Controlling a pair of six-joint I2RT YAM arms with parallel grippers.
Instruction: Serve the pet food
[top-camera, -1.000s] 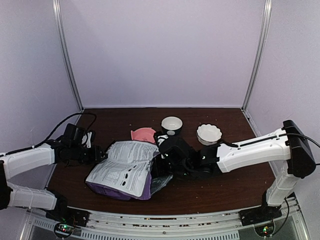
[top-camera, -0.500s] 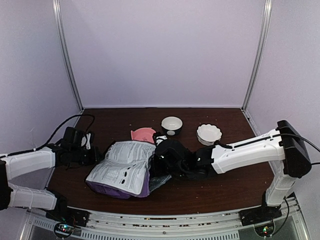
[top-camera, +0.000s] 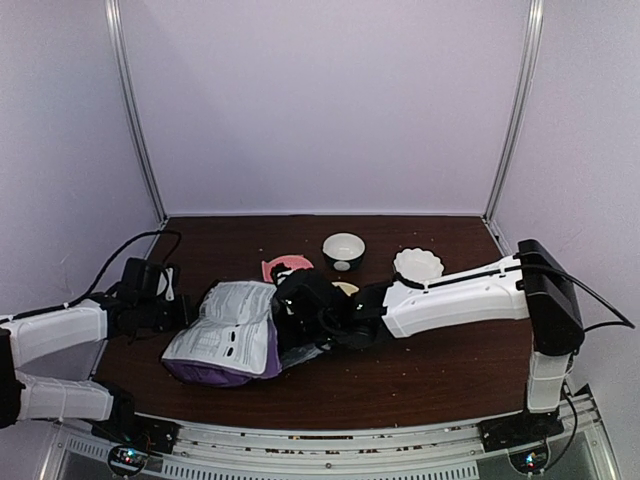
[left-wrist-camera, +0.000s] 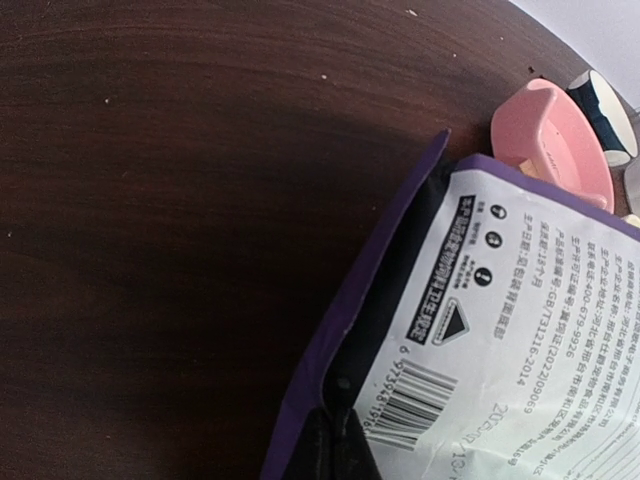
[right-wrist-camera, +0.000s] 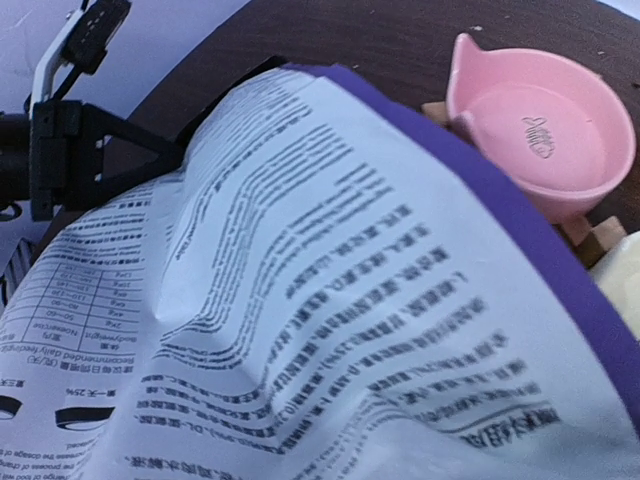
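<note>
**Bag and end effectors on the table.** A crinkled white bag (top-camera: 225, 340) with purple borders lies flat on the dark, wood-grained table (top-camera: 450, 355), printed face up. Legible print includes "GB/T31216-2014" beside a barcode near one corner. "Recommended daily feeding" heads a small chart, and the remaining lines are dense small characters.

The left end effector (left-wrist-camera: 335, 445) is pressed together on the bag's purple edge at its left end. The right end effector (top-camera: 302, 318) lies over the bag's right end. Its fingers are hidden, so whether they are spread or pinching cannot be told.

The pet food is not visible in any view; only the outside of the bag shows.

Just behind the bag stands a smooth pink bowl (right-wrist-camera: 500, 105) with a pouring lip and a fish-skeleton relief in its floor. Farther back, apart from each other, stand a round white bowl (top-camera: 343, 240) and a white bowl with a scalloped rim (top-camera: 418, 266).
</note>
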